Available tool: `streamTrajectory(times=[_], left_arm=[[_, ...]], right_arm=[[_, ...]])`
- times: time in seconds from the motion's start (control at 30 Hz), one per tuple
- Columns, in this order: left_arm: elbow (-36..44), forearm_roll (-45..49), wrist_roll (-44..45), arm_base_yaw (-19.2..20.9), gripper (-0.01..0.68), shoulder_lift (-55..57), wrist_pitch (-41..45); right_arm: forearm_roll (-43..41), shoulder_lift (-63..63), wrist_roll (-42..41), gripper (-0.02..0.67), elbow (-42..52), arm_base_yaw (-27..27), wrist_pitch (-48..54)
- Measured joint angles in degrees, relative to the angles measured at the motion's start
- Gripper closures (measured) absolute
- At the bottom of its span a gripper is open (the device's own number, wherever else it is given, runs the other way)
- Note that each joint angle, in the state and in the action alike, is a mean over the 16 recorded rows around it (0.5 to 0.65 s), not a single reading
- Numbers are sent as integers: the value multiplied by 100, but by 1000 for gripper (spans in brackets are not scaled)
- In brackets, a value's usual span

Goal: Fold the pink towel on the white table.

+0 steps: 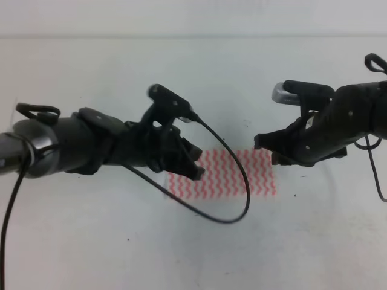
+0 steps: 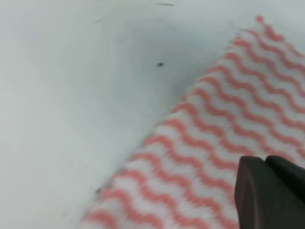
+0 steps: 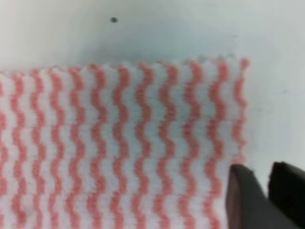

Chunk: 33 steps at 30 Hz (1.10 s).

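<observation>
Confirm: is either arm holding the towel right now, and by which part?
Cannot tell. The left gripper sits over the pink towel near its left edge, the right gripper near its right edge; the contact between jaws and cloth is hidden.

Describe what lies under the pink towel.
The pink towel lies flat on the white table, bare around it. Whatever sits beneath the cloth itself is covered and cannot be seen.
</observation>
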Motion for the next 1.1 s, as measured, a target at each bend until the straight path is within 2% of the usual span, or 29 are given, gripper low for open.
streamTrajectory(times=[0.23, 0.4, 1.1], left_arm=[[0, -10, -383, 258, 678, 55, 211], [1, -47, -500, 397, 678, 158, 408], [0, -221, -457, 450, 678, 691, 622]], right_arm=[[19, 136, 10, 397, -129, -115, 139], [44, 314, 7, 339, -320, -137, 285], [48, 709, -7, 338, -682, -137, 593]])
